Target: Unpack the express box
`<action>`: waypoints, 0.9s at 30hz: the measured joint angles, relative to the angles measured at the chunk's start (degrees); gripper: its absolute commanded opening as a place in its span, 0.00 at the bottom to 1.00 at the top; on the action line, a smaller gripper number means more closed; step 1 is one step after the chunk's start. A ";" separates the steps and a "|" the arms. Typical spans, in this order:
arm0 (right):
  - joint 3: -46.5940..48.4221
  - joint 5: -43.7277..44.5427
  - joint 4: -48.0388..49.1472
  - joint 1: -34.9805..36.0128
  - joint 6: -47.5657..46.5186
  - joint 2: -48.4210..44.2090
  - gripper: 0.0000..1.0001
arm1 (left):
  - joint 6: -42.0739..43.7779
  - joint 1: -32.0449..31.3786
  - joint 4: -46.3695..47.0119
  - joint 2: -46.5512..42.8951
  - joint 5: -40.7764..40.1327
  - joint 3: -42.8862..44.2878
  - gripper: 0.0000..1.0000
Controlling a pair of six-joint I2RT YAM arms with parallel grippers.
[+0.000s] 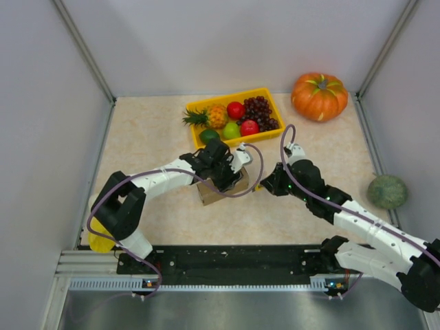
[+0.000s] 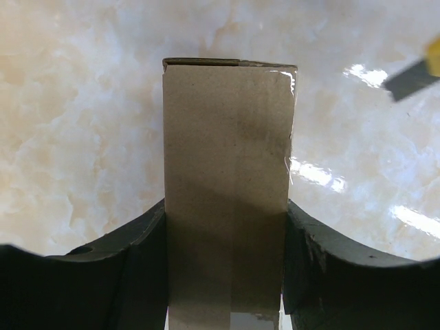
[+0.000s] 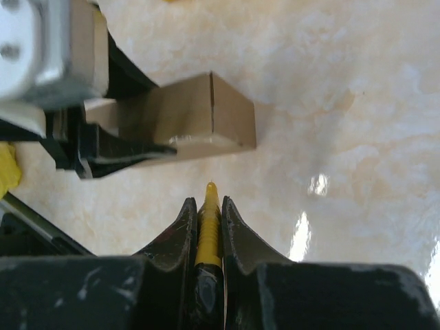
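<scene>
The left gripper (image 2: 225,213) stands partly open, its two black fingers (image 2: 137,268) pressed against opposite sides of the express box (image 2: 227,137), a plain brown cardboard box with clear tape along one edge. The right gripper (image 3: 206,203) is nearly closed, pinching a slim yellow cutter (image 3: 207,240) whose tip points at the box from just beside it, not touching. The box sits at the centre of the top view, on the pale marbled table (image 1: 151,137). Just above it is a yellow tray (image 1: 265,93) of fruit; an orange pumpkin (image 1: 319,96) lies at upper right, a green squash (image 1: 386,191) at the right edge.
</scene>
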 measured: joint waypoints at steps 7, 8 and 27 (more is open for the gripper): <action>0.07 0.07 -7.32 0.24 -0.07 -2.40 0.00 | -0.85 1.09 1.44 0.09 -0.61 -0.31 0.28; 0.09 0.28 -7.52 0.24 -0.09 -2.40 0.00 | -0.83 1.09 1.51 0.07 -0.57 -0.35 0.28; 14.29 6.32 1.46 0.22 -1.75 13.16 0.00 | -0.28 0.48 2.10 -0.15 -0.70 -0.85 0.21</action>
